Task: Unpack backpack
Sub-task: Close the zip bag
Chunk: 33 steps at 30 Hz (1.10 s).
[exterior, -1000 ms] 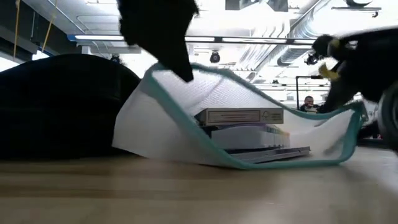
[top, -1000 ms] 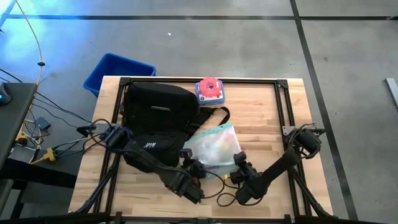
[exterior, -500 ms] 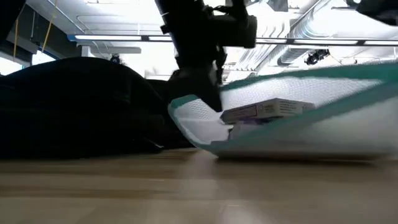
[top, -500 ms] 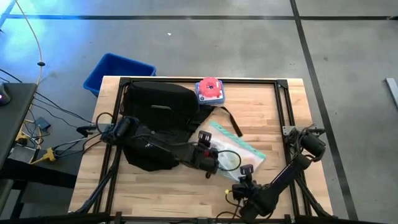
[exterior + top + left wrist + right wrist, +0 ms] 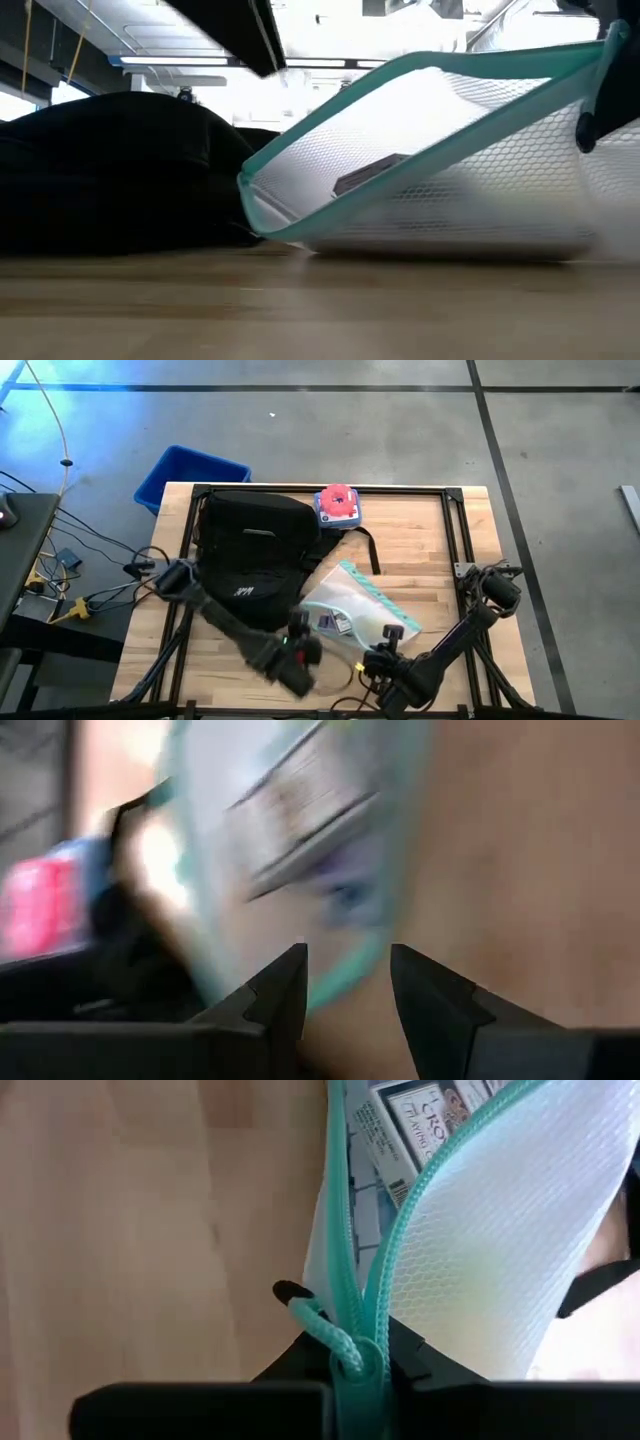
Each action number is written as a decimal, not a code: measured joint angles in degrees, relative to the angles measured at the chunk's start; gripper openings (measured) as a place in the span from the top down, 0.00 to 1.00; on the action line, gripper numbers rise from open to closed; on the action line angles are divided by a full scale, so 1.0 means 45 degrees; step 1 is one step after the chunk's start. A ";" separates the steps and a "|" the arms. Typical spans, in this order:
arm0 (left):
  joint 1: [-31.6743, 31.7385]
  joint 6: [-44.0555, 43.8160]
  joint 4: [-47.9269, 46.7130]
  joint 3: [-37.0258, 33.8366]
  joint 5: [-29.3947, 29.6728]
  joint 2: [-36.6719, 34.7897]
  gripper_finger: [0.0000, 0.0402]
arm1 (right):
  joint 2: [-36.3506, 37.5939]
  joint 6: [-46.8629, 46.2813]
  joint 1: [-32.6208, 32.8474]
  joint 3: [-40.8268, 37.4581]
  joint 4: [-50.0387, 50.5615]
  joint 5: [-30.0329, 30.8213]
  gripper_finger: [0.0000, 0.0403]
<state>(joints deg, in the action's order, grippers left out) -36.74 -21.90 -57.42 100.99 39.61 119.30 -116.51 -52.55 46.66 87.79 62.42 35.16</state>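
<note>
Gripping teal-zippered white mesh pouch (image 5: 480, 1230), right gripper (image 5: 360, 1370).

Colours on the table

Black backpack (image 5: 255, 545), white net pouch (image 5: 355, 610) with green edge, blue bin (image 5: 185, 472), red and blue toy (image 5: 337, 505), light brown wooden table (image 5: 420, 550).

One black backpack (image 5: 250, 550), one white mesh pouch (image 5: 355, 610) with a teal zipper, one blue plastic bin (image 5: 185, 472), one red and blue object (image 5: 337, 505) and two dark robot arms at one wooden table (image 5: 420, 540).
</note>
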 joint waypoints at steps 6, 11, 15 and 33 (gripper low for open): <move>-0.0869 0.0801 0.6138 0.0000 0.0117 0.1006 0.69 | 0.0000 0.0594 -0.0040 0.0010 -0.0919 -0.0264 0.98; -0.0973 0.2909 0.9168 0.0002 -0.0160 0.2110 0.68 | 0.0000 0.0550 -0.0185 0.0867 -0.1021 -0.0216 0.98; -0.0910 0.2932 0.9577 0.0000 0.1860 0.2505 0.68 | 0.0000 0.0893 -0.0200 0.1522 -0.1109 0.0248 0.98; -0.0044 0.1547 1.0426 -0.0005 0.2423 0.2760 0.70 | 0.0000 0.1122 -0.0171 0.1738 -0.1266 0.0283 0.98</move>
<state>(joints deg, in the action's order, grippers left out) -36.94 -14.94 -10.50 100.97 50.51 131.72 -116.51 -47.51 45.89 95.61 56.73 36.44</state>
